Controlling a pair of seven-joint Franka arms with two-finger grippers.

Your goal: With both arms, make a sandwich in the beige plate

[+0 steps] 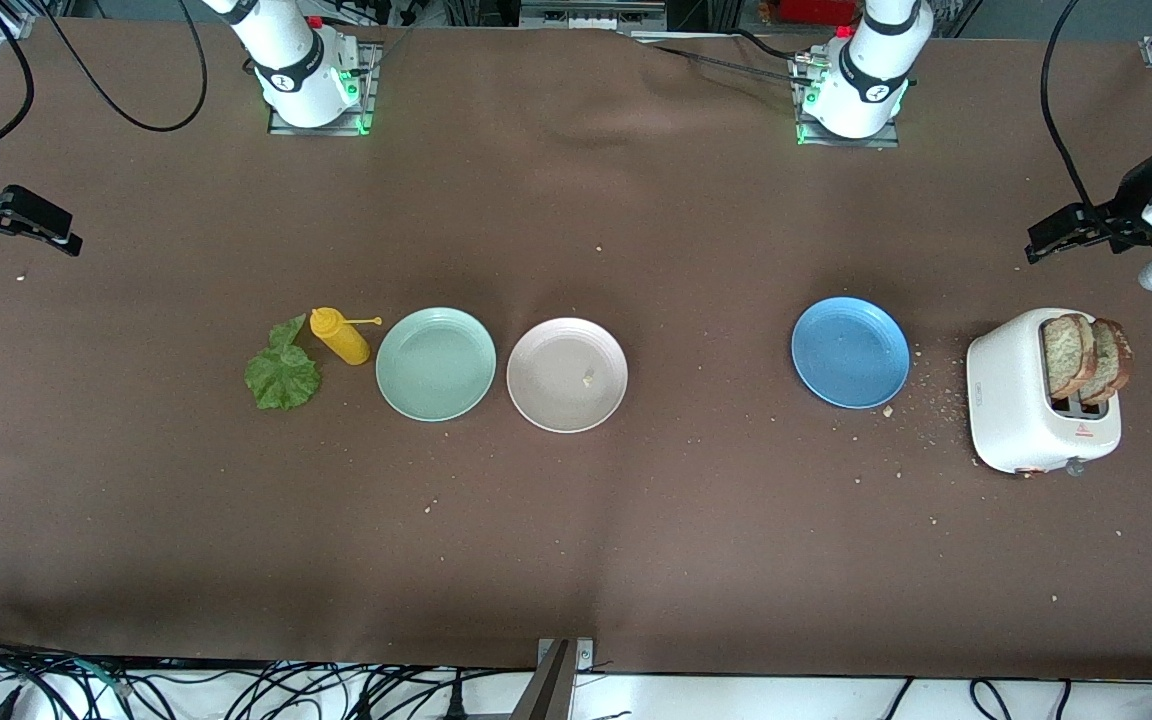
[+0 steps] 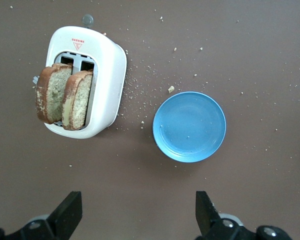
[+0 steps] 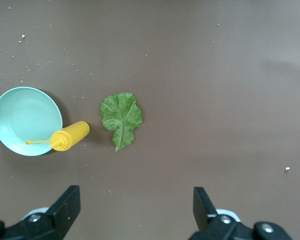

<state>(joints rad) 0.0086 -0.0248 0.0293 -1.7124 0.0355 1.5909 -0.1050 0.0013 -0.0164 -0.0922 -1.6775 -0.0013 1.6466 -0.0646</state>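
Your left gripper and right gripper hang wide open, empty, at the table's end edges; the beige plate sits bare mid-table.

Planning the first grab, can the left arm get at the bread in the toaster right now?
Probably yes. The two bread slices stand up out of the toaster at the left arm's end of the table, with nothing over them. The left gripper hangs open close by, and the blue plate sits clear to one side.
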